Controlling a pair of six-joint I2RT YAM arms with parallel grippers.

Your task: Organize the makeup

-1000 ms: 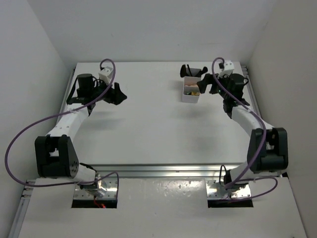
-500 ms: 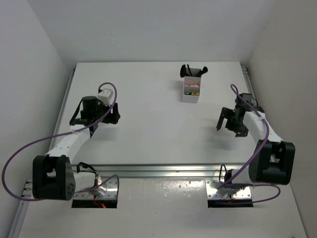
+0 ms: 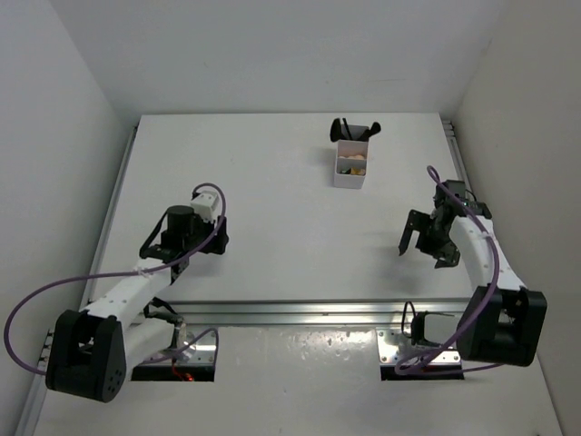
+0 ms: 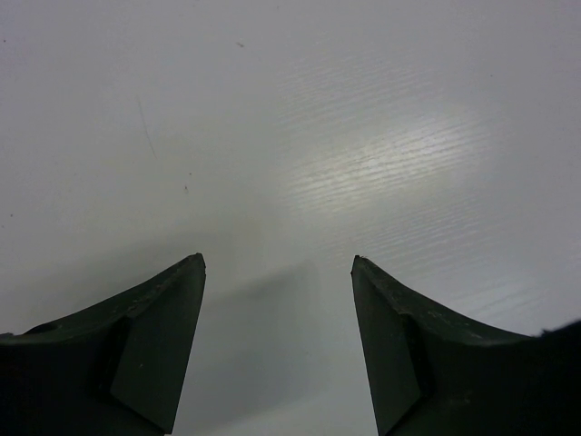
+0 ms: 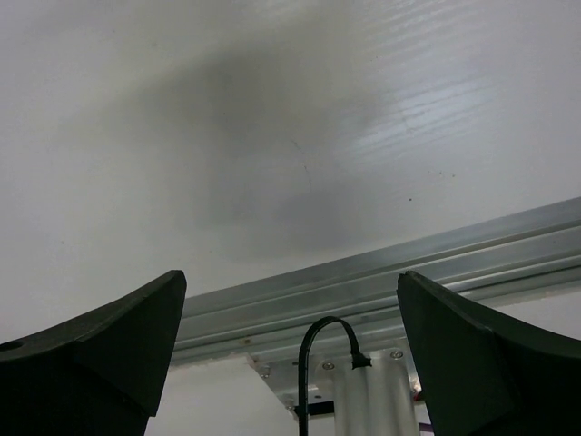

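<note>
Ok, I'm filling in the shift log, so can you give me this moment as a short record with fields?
box: white, on the far side of the table, right of centre
brushes: black, sticking up at the box's far end
peach bits: inside the box, too small to name
left claw: open, empty, over bare table
right claw: open, empty, over the table near the front rail

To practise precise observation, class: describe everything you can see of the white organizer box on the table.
The white organizer box is small, rectangular and plastic-looking, divided into compartments. It stands upright on the white table, toward the far edge, right of centre. Black brushes stick out of its far end; peach, yellow and green items lie inside.
</note>
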